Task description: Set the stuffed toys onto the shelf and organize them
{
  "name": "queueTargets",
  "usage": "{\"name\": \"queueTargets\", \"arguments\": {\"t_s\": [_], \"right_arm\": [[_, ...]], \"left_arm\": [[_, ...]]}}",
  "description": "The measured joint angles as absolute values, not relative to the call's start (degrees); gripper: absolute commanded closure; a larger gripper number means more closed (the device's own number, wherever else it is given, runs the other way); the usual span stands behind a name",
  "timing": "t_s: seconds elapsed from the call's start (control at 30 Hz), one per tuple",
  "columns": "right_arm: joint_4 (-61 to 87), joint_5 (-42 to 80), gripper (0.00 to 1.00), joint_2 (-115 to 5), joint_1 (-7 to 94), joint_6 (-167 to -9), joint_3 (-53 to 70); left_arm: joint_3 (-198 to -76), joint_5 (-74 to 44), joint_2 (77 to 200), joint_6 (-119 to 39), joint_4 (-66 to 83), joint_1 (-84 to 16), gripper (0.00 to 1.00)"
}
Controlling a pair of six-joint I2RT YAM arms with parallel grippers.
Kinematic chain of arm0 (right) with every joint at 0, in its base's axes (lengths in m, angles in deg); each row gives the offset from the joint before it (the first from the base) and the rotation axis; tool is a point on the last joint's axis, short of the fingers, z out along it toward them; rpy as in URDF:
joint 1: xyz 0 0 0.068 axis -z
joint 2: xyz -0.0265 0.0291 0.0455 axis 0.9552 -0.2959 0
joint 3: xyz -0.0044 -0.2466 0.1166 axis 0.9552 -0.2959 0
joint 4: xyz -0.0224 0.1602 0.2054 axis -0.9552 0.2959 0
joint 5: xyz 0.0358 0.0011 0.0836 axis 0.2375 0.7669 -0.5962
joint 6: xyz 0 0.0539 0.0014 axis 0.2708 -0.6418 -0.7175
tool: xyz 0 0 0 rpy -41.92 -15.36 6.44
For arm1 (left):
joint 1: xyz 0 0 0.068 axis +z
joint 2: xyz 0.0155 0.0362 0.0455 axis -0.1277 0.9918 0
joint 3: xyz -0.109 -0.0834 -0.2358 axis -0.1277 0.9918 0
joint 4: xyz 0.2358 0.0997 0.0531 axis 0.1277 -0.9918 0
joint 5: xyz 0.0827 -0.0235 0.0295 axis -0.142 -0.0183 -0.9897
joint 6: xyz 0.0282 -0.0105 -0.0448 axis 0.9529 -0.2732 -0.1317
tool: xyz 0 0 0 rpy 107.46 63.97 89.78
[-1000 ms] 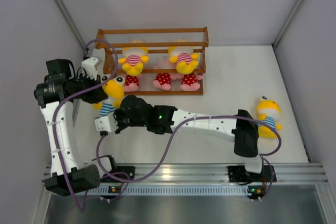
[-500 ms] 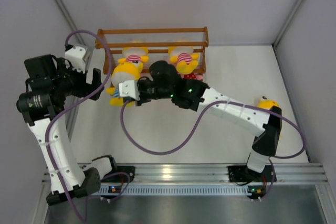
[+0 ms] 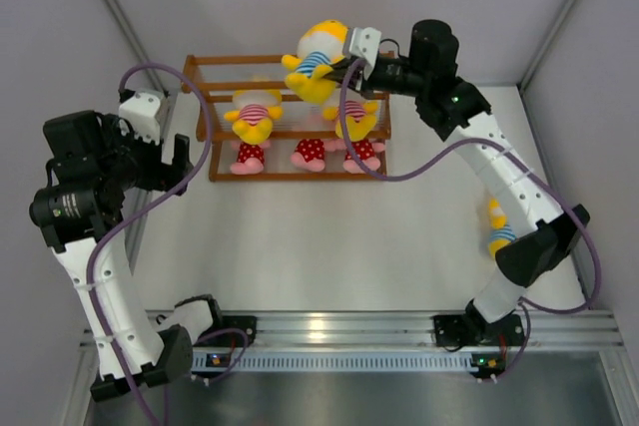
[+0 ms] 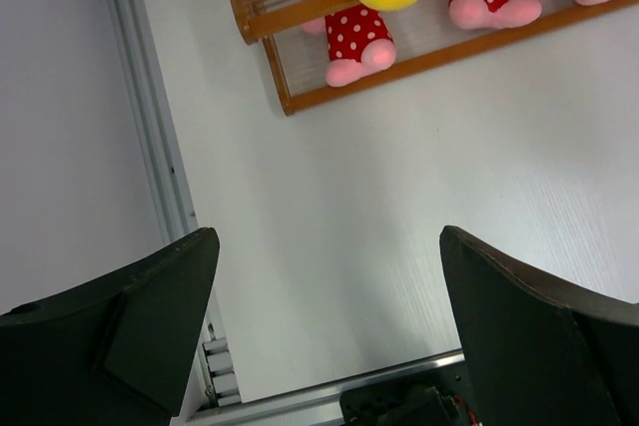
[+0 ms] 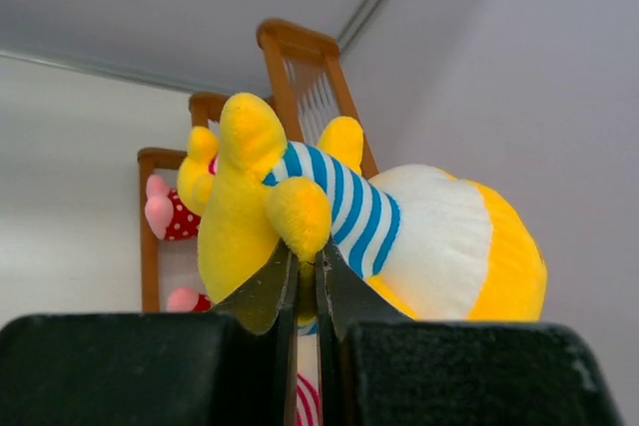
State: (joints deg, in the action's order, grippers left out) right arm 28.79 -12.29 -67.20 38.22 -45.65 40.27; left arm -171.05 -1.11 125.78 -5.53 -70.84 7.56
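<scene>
My right gripper (image 3: 344,67) is shut on a limb of a yellow stuffed toy in a blue-striped shirt (image 3: 318,57) and holds it above the top rails of the brown wooden shelf (image 3: 230,60). In the right wrist view the jaws (image 5: 308,271) pinch the toy (image 5: 389,216) in front of the shelf (image 5: 300,77). Two yellow toys in pink stripes (image 3: 255,117) (image 3: 354,115) sit on a middle tier. Three pink toys in red dotted outfits (image 3: 312,152) sit on the tier below. My left gripper (image 3: 185,162) (image 4: 327,246) stands open and empty, left of the shelf.
Another yellow blue-striped toy (image 3: 496,228) lies on the white table at the right, partly hidden behind the right arm. Grey walls close in on the left, back and right. The left wrist view shows the shelf's corner (image 4: 270,57) and the wall's metal rail (image 4: 150,147).
The left gripper opened, let go of the blue-striped toy and drew back left. The right arm carried that toy from the left-front of the shelf up over its top.
</scene>
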Motion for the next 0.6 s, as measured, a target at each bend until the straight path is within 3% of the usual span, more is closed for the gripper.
{"name": "queueTargets", "arguments": {"t_s": [0.2, 0.6], "right_arm": [[28.0, -22.7, 1.00, -75.6, 48.8, -52.6, 44.4], [19.1, -38.6, 0.96, -80.2, 56.1, -65.9, 42.0]], "left_arm": [[-167.2, -1.1, 126.1, -5.0, -71.0, 7.6, 0.02], [-165.1, -1.0, 125.9, -4.3, -71.0, 7.6, 0.02]]}}
